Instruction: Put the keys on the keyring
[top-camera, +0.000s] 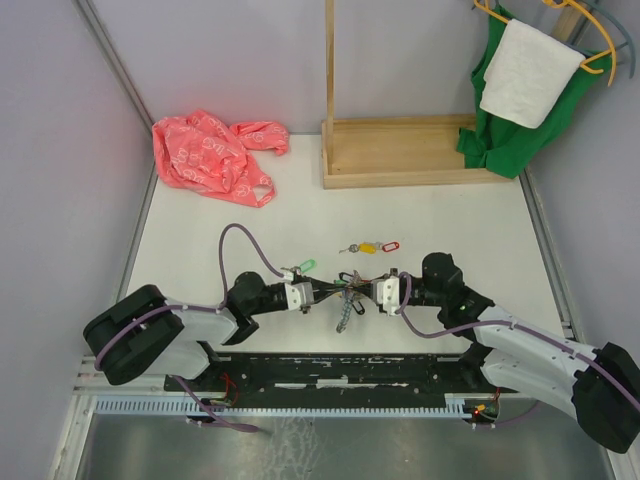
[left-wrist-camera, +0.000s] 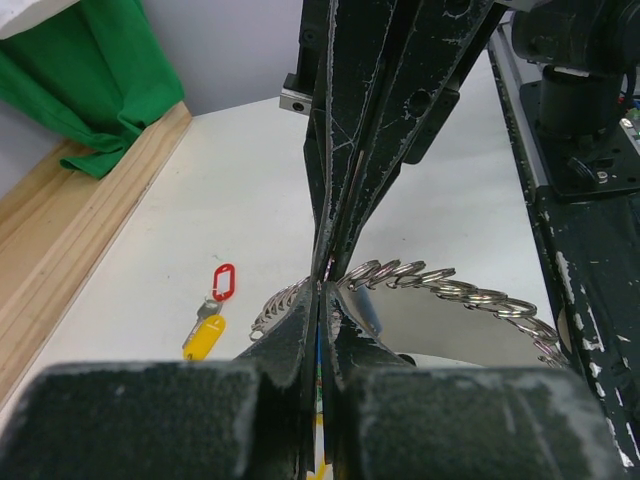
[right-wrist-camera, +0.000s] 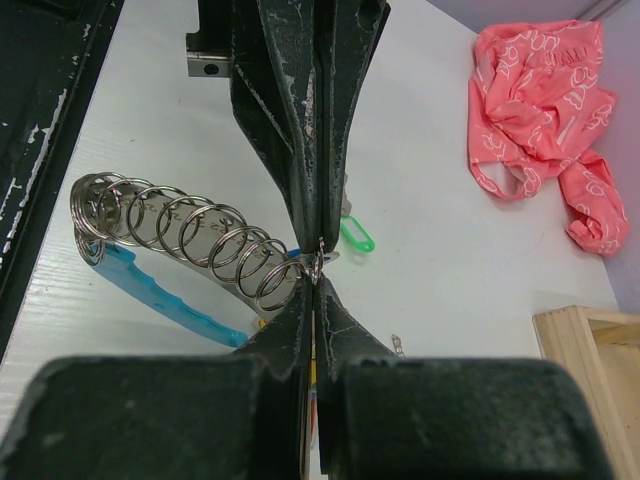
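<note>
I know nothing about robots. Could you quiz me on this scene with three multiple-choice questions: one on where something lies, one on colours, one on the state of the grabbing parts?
1. Where is the pink bag?
A. in the wooden tray
B. far left corner
C. near right corner

2. Which colours are the tags on the loose keys?
A. blue and green
B. white and black
C. yellow and red

3. At the keyring, the left fingers and right fingers are:
A. both shut
B. both wide open
C. one open, one shut

Answers: B, it lies crumpled at the far left; C, one yellow and one red tag show; A, each pair is pressed together with no gap.
</note>
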